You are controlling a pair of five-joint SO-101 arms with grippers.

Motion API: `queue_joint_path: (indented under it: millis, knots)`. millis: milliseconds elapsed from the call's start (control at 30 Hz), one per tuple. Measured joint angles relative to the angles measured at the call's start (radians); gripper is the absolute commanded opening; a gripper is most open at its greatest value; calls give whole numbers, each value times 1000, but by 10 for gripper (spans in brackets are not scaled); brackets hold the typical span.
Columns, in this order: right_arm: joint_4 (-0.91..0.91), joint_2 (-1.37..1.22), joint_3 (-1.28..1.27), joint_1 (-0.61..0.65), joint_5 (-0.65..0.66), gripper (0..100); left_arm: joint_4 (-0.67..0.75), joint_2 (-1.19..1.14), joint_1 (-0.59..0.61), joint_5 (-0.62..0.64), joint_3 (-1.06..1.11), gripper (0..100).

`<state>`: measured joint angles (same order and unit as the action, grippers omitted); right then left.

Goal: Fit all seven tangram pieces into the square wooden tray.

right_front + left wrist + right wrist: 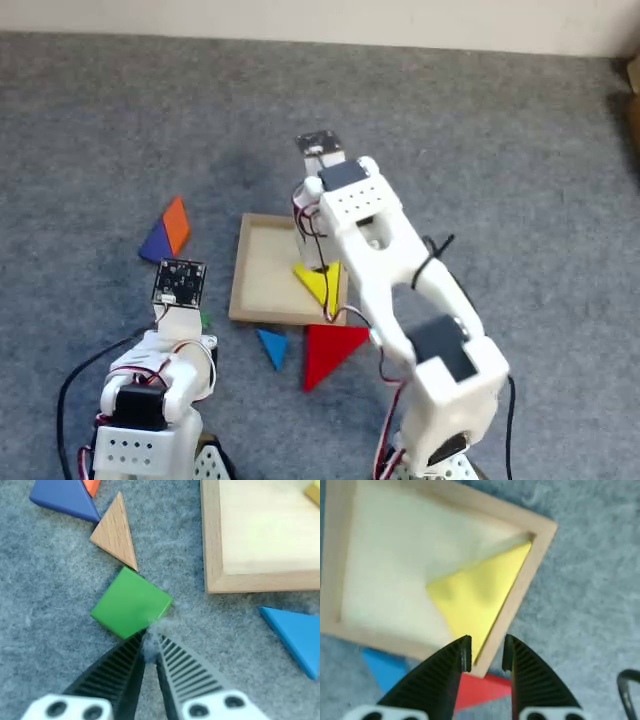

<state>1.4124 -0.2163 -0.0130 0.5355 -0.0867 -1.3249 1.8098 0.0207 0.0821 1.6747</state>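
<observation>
The square wooden tray [262, 300] lies mid-table. A yellow triangle [480, 592] rests inside it against one rim, its tip in a corner. My right gripper [486, 653] hovers over that rim and the triangle's edge, open by a narrow gap with nothing held. My left gripper [150, 641] is shut, its tips at a corner of the green square [131, 607] on the carpet. Beside the square lie a wooden triangle [116, 532], a dark blue triangle [65, 497] and an orange piece [177, 220]. A light blue triangle [272, 345] and a red triangle [330, 350] lie by the tray's near edge.
Grey carpet covers the whole table. The right arm [400, 270] stretches over the tray's right side and hides part of it. A dark cable loop [627, 695] hangs near the right gripper. Open carpet lies behind and to the right of the tray.
</observation>
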Motion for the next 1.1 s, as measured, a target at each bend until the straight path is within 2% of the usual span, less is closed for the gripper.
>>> queue_joint_path:
  millis: [100,400,567,767,967,1100]
  knots:
    - [9,87,-75,0,3,0,0,0,0,0,0,5]
    - [11,370,-308,86,6,14,0,0,0,0,0,5]
    - [6,414,-379,107,3,12,0,0,0,0,0,5]
    - [-176,414,-539,199,-157,12,0,0,0,0,0,5]
    - [-411,396,-684,285,-176,12,0,0,0,0,0,5]
    - [-480,394,-753,293,-176,12,0,0,0,0,0,5]
